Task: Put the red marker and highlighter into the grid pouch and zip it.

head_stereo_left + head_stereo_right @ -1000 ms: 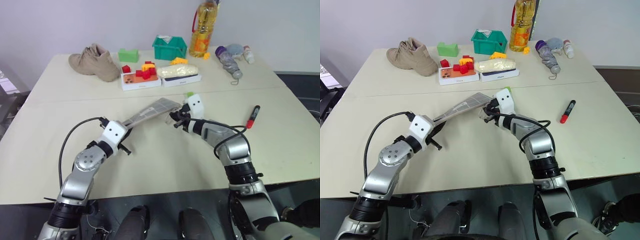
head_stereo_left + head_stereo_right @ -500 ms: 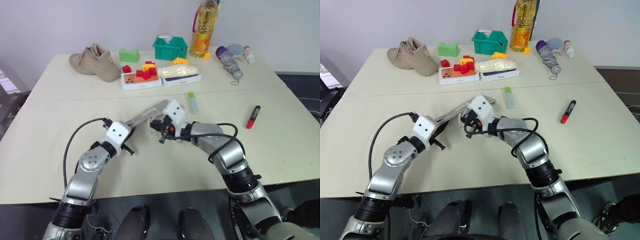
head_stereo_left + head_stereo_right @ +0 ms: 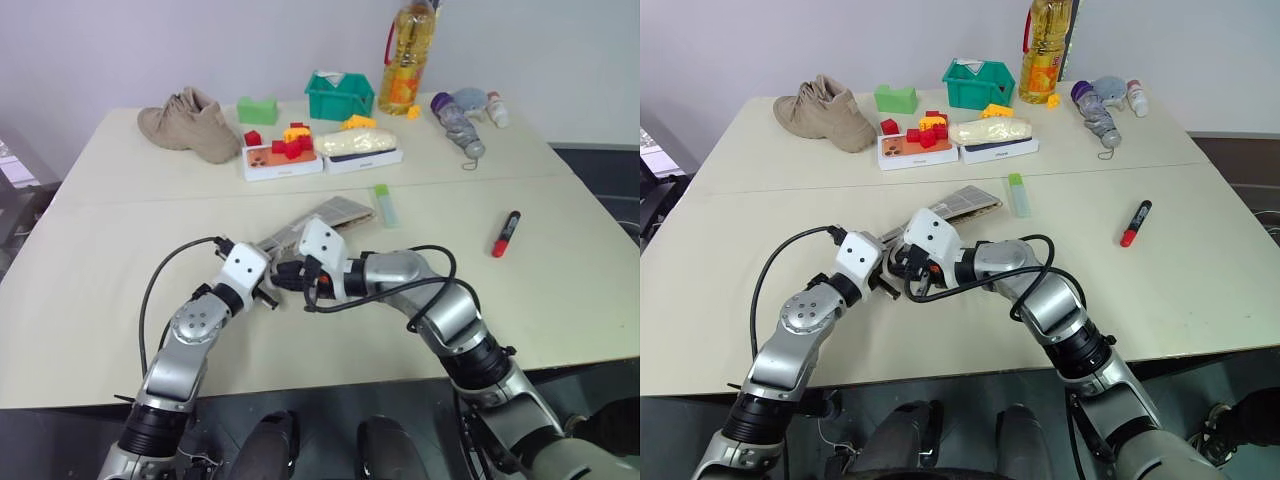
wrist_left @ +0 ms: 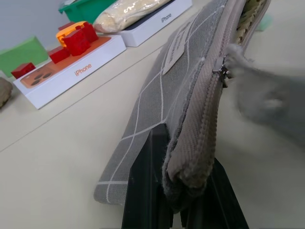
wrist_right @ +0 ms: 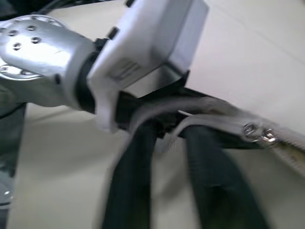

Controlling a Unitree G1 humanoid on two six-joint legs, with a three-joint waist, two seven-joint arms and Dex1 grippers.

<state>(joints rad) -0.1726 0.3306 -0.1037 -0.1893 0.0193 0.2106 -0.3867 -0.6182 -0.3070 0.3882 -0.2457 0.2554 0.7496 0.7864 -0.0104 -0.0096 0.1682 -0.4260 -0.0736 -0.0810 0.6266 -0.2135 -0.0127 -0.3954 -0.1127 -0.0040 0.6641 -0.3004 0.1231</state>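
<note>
The grid pouch (image 3: 335, 212) is grey with white lines and slants up off the table (image 3: 120, 250). My left gripper (image 4: 181, 176) is shut on its near end. My right gripper (image 5: 169, 136) sits at that same end, right beside the left gripper (image 3: 268, 288), its fingers (image 5: 136, 162) standing apart on either side of the pouch's zipper edge. The metal zipper slider (image 5: 257, 131) lies a little farther along that edge. The highlighter (image 3: 385, 205), with its green cap, lies flat on the table just past the pouch's far end. The red marker (image 3: 506, 232) lies alone to the right.
Along the back of the table stand a tan shoe (image 3: 190, 123), a green block (image 3: 257, 109), a green bin (image 3: 340, 94), two white phone boxes (image 3: 282, 161) carrying toy blocks and a bag, an oil bottle (image 3: 408, 58) and a folded umbrella (image 3: 458, 122).
My right gripper has swung left along the pouch from its far end to the near end beside the left gripper, and its fingers have parted. The highlighter, hidden behind the wrist before, now shows.
</note>
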